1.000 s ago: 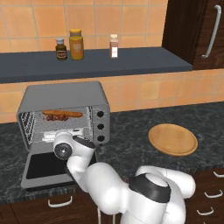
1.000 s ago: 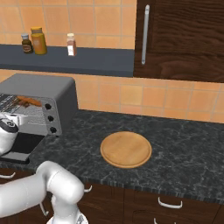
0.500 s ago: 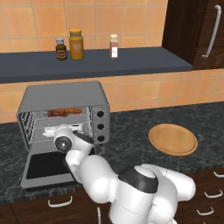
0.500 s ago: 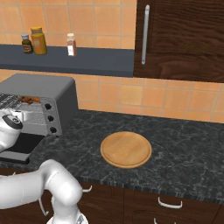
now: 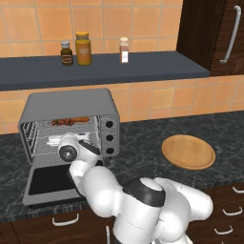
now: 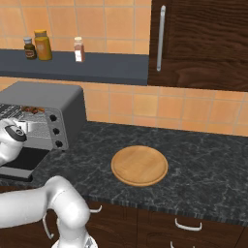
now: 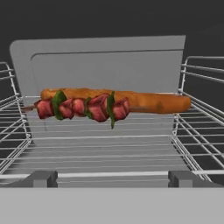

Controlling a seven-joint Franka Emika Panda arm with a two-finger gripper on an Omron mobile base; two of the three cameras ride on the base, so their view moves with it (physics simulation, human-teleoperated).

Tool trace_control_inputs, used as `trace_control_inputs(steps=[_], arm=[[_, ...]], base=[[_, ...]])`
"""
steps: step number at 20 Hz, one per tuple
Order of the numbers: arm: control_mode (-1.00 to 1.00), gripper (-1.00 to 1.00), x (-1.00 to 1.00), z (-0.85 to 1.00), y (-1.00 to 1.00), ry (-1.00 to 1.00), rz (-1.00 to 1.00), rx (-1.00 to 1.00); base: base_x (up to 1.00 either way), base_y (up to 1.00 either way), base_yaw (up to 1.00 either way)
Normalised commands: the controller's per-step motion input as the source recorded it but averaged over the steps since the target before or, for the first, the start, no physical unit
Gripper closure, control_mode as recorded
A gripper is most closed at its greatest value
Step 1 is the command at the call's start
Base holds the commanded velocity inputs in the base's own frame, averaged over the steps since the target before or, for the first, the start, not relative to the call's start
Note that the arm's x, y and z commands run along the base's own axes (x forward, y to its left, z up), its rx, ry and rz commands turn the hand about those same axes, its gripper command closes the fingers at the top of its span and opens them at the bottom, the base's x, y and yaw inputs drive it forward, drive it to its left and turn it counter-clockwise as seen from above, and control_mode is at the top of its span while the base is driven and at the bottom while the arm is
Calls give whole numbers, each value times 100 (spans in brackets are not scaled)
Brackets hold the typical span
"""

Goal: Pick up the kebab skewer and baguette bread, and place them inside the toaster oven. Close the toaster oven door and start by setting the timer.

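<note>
even, flat rendered light, no glare; soft shadows under the shelf [image 5: 105, 71]; hand view slightly soft and dim

Free wire rack [image 7: 109, 153] before skewer [image 7: 83, 107]

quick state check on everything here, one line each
toaster oven door: dropped fully open
kebab skewer: lying on the wire rack, in front of the baguette
baguette bread: lying on the rack, behind the skewer
pincer: open, holding nothing
wooden plate: bare, on the counter
</note>
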Motion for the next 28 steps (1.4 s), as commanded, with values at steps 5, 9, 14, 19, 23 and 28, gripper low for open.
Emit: trace_control_inputs(steps=[5, 9, 14, 19, 23, 28], arm=[[-100, -100, -55, 3, -2, 0, -1, 0], [-100, -100, -98, 7, -9, 0, 0, 0], [-100, -100, -100, 1, 8, 9, -11, 0], [-100, -100, -94, -1, 17, 6, -11, 0], [-100, -100, -90, -7, 21, 0, -4, 0], [-100, -100, -72, -10, 15, 5, 0, 0]], base=[[0, 0, 0], [0, 0, 0], [0, 0, 0], [0, 0, 0], [0, 0, 0], [0, 0, 0]])
